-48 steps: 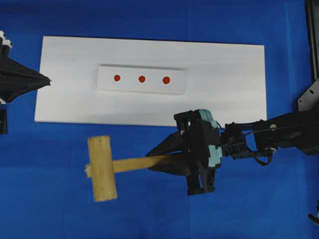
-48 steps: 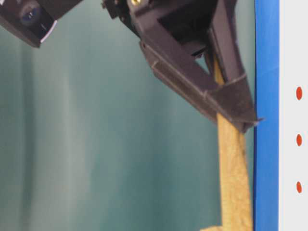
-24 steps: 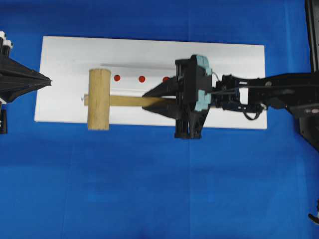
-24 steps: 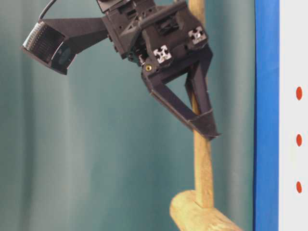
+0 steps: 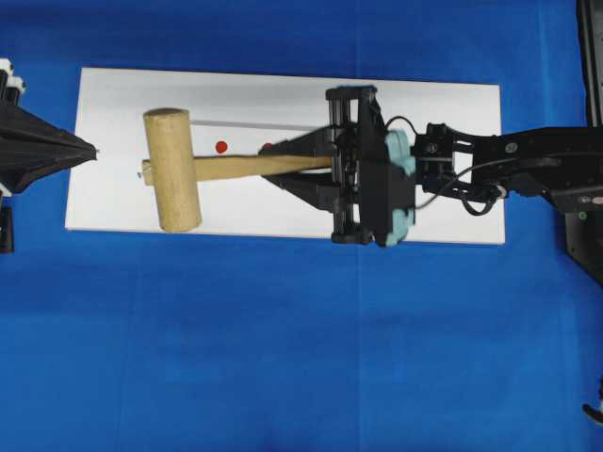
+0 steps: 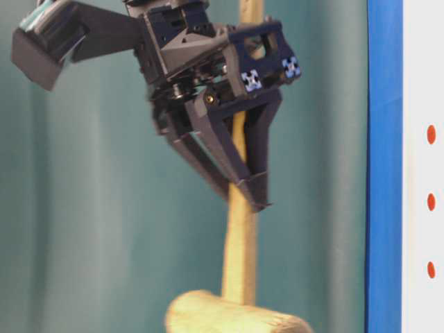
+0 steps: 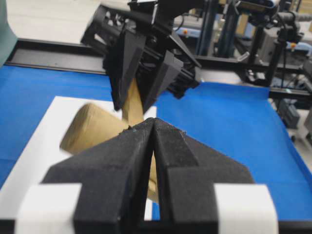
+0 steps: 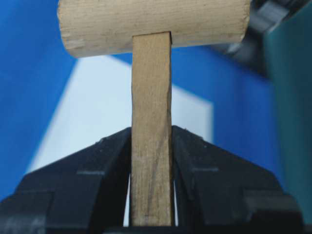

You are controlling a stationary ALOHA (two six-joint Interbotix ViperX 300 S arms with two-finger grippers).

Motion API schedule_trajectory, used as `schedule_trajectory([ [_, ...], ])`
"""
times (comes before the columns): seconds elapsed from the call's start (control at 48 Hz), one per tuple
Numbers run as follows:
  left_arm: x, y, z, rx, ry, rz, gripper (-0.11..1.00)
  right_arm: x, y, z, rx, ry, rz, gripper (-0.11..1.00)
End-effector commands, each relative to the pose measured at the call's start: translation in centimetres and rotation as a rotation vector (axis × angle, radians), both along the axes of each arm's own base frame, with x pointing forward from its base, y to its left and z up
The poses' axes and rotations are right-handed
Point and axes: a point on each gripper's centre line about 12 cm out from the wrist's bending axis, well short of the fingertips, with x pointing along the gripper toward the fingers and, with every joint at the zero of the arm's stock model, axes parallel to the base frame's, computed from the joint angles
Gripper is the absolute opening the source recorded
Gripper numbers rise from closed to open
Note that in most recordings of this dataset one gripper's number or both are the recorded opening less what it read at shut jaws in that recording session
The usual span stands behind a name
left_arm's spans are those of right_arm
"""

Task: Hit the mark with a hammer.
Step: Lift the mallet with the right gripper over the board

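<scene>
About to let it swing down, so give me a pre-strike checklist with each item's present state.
1. Right gripper clamped on the hammer handle: ok, jaws press both sides.
2. Hammer clear of the white board: ok, the table-level view shows it held away from the board.
3. Head over a red mark: not ok, overhead the head sits left of the visible marks.
4. Left gripper out of the way: ok, shut and parked at the board's left edge.
5. All three marks in sight overhead: not ok, the gripper covers part of the row.
</scene>
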Motion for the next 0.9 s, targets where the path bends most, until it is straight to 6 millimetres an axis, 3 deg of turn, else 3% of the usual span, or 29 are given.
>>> schedule_trajectory([
  [0.0, 0.18, 0.1, 0.28, -0.008, -0.006, 0.005, 0.0, -0.06, -0.25, 2.71, -0.106, -0.099, -0.006, 0.1],
  [0.334, 0.06, 0.09, 0.43, -0.049, -0.014, 0.003, 0.0, -0.27, 0.03, 2.44, -0.344, -0.092, 0.018, 0.1],
  [0.876, 0.21, 0.31, 0.15, -0.095, -0.003, 0.013, 0.0, -0.27, 0.03, 2.65, -0.363, -0.106, 0.014, 0.1],
])
